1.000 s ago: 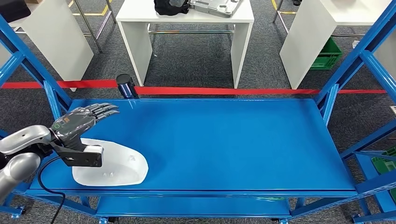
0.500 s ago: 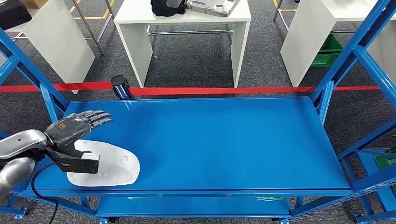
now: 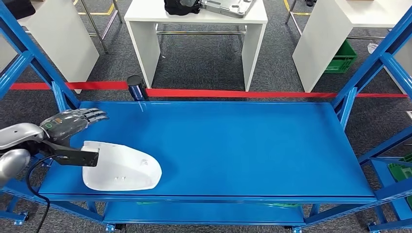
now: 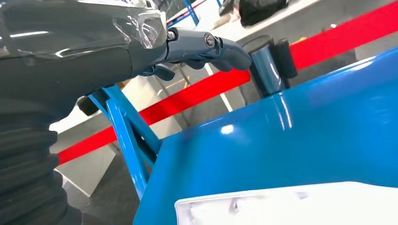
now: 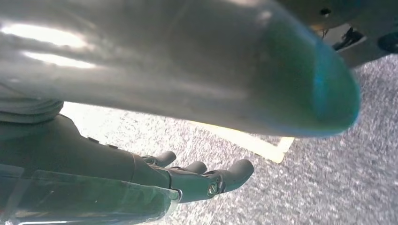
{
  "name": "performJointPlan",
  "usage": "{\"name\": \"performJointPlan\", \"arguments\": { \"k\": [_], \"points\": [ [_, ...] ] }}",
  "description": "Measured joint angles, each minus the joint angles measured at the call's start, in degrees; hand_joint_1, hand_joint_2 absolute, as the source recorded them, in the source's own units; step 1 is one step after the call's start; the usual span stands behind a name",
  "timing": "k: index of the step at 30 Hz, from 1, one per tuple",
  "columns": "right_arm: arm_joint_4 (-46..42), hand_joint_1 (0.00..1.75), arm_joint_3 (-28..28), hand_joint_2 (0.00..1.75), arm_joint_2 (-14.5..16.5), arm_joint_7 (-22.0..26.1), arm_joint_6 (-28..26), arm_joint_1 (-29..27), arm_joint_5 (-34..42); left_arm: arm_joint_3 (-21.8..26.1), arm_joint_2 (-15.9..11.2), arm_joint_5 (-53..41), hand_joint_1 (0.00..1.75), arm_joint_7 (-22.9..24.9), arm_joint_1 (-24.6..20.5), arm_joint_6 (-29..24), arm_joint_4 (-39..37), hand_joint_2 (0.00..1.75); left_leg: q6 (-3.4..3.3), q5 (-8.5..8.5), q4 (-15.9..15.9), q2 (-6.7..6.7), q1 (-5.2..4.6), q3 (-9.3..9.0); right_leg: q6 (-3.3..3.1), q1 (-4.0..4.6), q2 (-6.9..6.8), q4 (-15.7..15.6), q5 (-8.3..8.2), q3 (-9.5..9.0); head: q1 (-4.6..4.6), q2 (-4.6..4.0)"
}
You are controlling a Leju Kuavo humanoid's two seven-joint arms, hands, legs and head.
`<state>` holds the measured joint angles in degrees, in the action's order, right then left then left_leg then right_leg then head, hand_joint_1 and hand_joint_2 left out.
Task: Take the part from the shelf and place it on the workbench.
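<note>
Head view: left hand point(image 3: 68, 124), fingers spread and holding nothing, hovers just beside white part point(image 3: 124, 167) on shelf point(image 3: 252, 145); likely light, stiff, slippery shell, best gripped at its rim.

Red barrier tape point(image 3: 243, 93) is stretched across grey carpet beyond the rack, fixed to a dark post point(image 3: 136, 87). A white table point(image 3: 197, 29) carries a black bag point(image 3: 180, 7) and a grey case point(image 3: 228, 6). A green crate point(image 3: 341, 57) is set beneath another white table.

We saw bright, even overhead light; glare streaks on the shelf point(image 4: 291, 136) beyond the left hand point(image 4: 197, 47); right wrist view blurred near-field.
</note>
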<state>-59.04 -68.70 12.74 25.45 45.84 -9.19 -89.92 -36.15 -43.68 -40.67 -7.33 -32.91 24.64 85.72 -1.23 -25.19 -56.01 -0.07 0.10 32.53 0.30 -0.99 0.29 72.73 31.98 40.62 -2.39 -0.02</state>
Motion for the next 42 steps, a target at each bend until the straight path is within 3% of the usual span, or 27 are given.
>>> {"name": "performJointPlan", "arguments": {
  "k": [2,4,7,9,12,13,14,15,17,19,22,24,26,28,29,30,32,34,35,39,40,42],
  "points": [
    [-0.4,0.00,0.0,0.00,0.0,-0.1,0.4,0.1,0.0,-1.1,1.0,0.0,0.00,0.0,-1.9,0.4,-1.8,1.75,0.11,-0.07,-0.2,-0.17,-0.15,0.02,0.34,0.12,-0.02,-8.4,-3.14,-4.08,0.00,0.00],
    [-0.8,0.00,0.0,0.00,0.0,-0.2,0.4,0.1,0.0,-2.2,2.0,-0.1,0.00,-0.1,-3.5,0.4,-3.6,1.75,0.43,-0.23,-0.5,-0.26,-0.38,0.15,-0.10,0.31,-0.05,-14.5,-5.16,-7.12,-0.04,0.00],
    [-0.9,0.00,0.1,0.00,0.1,-0.3,0.0,0.3,0.0,-3.9,3.7,-0.3,0.00,-0.2,-5.1,0.1,-6.0,1.75,1.10,-0.26,-0.7,-0.24,-0.35,0.35,-1.00,0.43,0.00,-15.5,-5.85,-7.64,-0.08,0.00],
    [-0.9,0.00,0.1,0.00,0.0,-0.6,-0.3,0.4,0.0,-4.9,4.4,-0.5,0.00,-0.2,-5.9,-0.3,-7.1,1.75,1.73,-1.51,-2.4,-0.19,-0.13,1.17,-1.43,0.09,0.04,-15.7,-6.07,-7.76,-0.19,0.00],
    [-0.8,0.00,0.1,0.00,0.0,-0.8,-0.8,0.6,0.0,-5.9,5.2,-0.4,0.00,-0.2,-6.7,-0.7,-8.3,1.75,2.78,-6.58,-12.8,-0.11,0.45,5.93,-1.65,-0.07,0.07,-15.7,-6.12,-7.78,-0.39,0.00],
    [-0.7,0.00,0.1,0.00,0.0,-0.8,-0.9,0.6,0.0,-6.3,5.5,-0.4,0.00,-0.2,-6.7,-0.8,-8.7,1.75,3.00,-7.67,-16.1,-0.09,0.62,7.53,-1.65,-0.06,0.08,-15.7,-6.11,-7.77,-0.39,0.00],
    [-0.6,0.00,0.1,0.00,0.0,-0.8,-0.9,0.6,0.0,-6.7,5.8,-0.3,0.00,-0.1,-6.7,-0.8,-9.1,1.75,3.13,-7.71,-17.5,-0.07,0.76,8.29,-1.64,-0.06,0.08,-15.7,-6.10,-7.78,-0.40,0.00],
    [-0.5,0.00,0.1,0.00,0.0,-0.8,-1.0,0.7,0.0,-7.0,6.1,-0.2,0.00,-0.1,-6.8,-0.8,-9.3,1.75,3.16,-6.64,-16.6,-0.04,0.87,7.88,-1.63,-0.06,0.09,-15.7,-6.10,-7.84,-0.40,0.00],
    [-0.3,0.00,0.1,0.00,0.0,-0.8,-1.1,0.7,0.0,-7.3,6.4,0.2,0.00,-0.1,-7.0,-0.7,-9.7,1.75,2.96,-2.76,-8.8,-0.02,0.99,4.16,-1.60,-0.06,0.13,-15.7,-6.08,-7.99,-0.39,0.00],
    [0.0,0.00,0.1,0.00,-0.1,-0.8,-1.1,0.9,0.0,-7.5,6.6,1.2,0.00,-0.2,-7.5,-0.1,-10.0,1.75,2.53,-0.60,-2.1,-0.02,0.73,0.75,-1.32,0.16,0.20,-15.7,-6.15,-7.77,-0.37,0.00],
    [0.4,0.00,0.1,0.00,-0.4,-0.8,-0.8,1.0,0.0,-7.7,6.7,2.7,0.00,-0.5,-8.1,1.6,-10.6,1.75,1.64,-0.42,-0.5,-0.07,0.29,0.12,-0.45,0.24,0.24,-15.9,-6.43,-7.37,-0.35,0.00],
    [0.6,0.00,0.1,0.00,-0.5,-0.8,-0.4,1.0,0.0,-7.8,7.0,3.4,0.00,-1.0,-8.9,2.7,-11.1,1.75,0.73,0.11,0.3,0.02,0.41,-0.15,-0.11,0.22,0.17,-14.8,-5.74,-6.70,-0.27,0.00],
    [0.6,0.00,0.1,0.00,-0.5,-0.8,0.1,1.0,0.0,-8.0,7.4,4.1,0.00,-1.4,-10.0,3.6,-11.9,1.75,0.05,0.53,0.9,0.09,0.53,-0.30,-0.41,0.16,0.10,-9.1,-3.07,-3.91,-0.12,0.00],
    [0.6,0.00,0.1,0.00,-0.5,-0.8,0.3,1.0,0.0,-8.5,7.8,4.5,0.00,-1.6,-10.4,4.1,-12.6,1.75,-0.15,0.59,0.9,0.08,0.37,-0.20,-0.65,0.13,0.09,-1.0,-0.03,-0.02,-0.03,0.00],
    [0.6,0.00,0.0,0.00,-0.5,-0.8,0.3,1.0,0.0,-8.8,7.9,4.5,0.00,-1.6,-10.4,4.3,-12.9,1.75,-0.17,0.58,0.9,0.08,0.30,-0.19,-0.46,0.12,0.09,1.3,0.54,1.09,-0.03,0.00],
    [0.6,0.00,0.0,0.00,-0.5,-0.8,0.3,1.0,0.0,-9.0,8.1,4.6,0.00,-1.7,-10.4,4.3,-13.2,1.75,-0.16,0.58,0.8,0.08,0.26,-0.19,-0.08,0.10,0.08,1.2,0.18,1.10,-0.03,0.00],
    [0.7,0.00,0.0,0.00,-0.6,-0.8,0.3,1.0,0.0,-9.2,8.3,4.6,0.00,-1.7,-10.5,4.4,-13.5,1.75,0.02,0.45,0.6,0.04,0.24,-0.19,0.80,0.02,0.01,-5.8,-2.76,-2.34,-0.03,0.00],
    [0.7,0.00,0.0,0.00,-0.7,-0.8,0.3,1.0,0.0,-9.3,8.4,4.6,0.00,-1.7,-10.7,4.4,-13.8,1.75,0.55,0.07,-0.1,-0.02,-0.01,0.04,0.76,0.03,-0.05,-13.3,-5.34,-6.17,-0.07,0.00],
    [0.7,0.00,0.0,0.00,-0.7,-0.8,0.3,1.0,0.0,-9.3,8.5,4.6,0.00,-1.7,-10.8,4.4,-13.9,1.75,0.82,-0.08,-0.3,-0.03,-0.11,0.17,0.42,0.10,-0.06,-15.1,-5.89,-7.06,-0.10,0.00],
    [0.7,0.00,-0.1,0.00,-0.7,-0.8,0.3,1.0,0.0,-9.4,8.6,4.6,0.00,-1.7,-11.0,4.4,-14.3,1.75,1.72,-0.94,-1.5,-0.03,0.15,0.82,-0.93,0.02,0.01,-15.5,-6.23,-7.28,-0.17,0.00],
    [0.7,0.00,-0.1,0.00,-0.7,-0.8,0.3,1.0,0.0,-9.4,8.5,4.6,0.00,-1.7,-11.1,4.4,-14.4,1.75,2.02,-2.14,-3.3,-0.02,0.27,1.69,-1.18,-0.17,0.03,-15.6,-6.27,-7.36,-0.20,0.00],
    [0.7,0.00,-0.1,0.00,-0.7,-0.8,0.3,1.0,0.0,-9.4,8.5,4.6,0.00,-1.8,-11.2,4.4,-14.6,1.75,2.61,-5.78,-10.4,0.00,0.50,4.96,-1.49,-0.28,0.05,-15.6,-6.23,-7.44,-0.28,0.00]
  ]
}}
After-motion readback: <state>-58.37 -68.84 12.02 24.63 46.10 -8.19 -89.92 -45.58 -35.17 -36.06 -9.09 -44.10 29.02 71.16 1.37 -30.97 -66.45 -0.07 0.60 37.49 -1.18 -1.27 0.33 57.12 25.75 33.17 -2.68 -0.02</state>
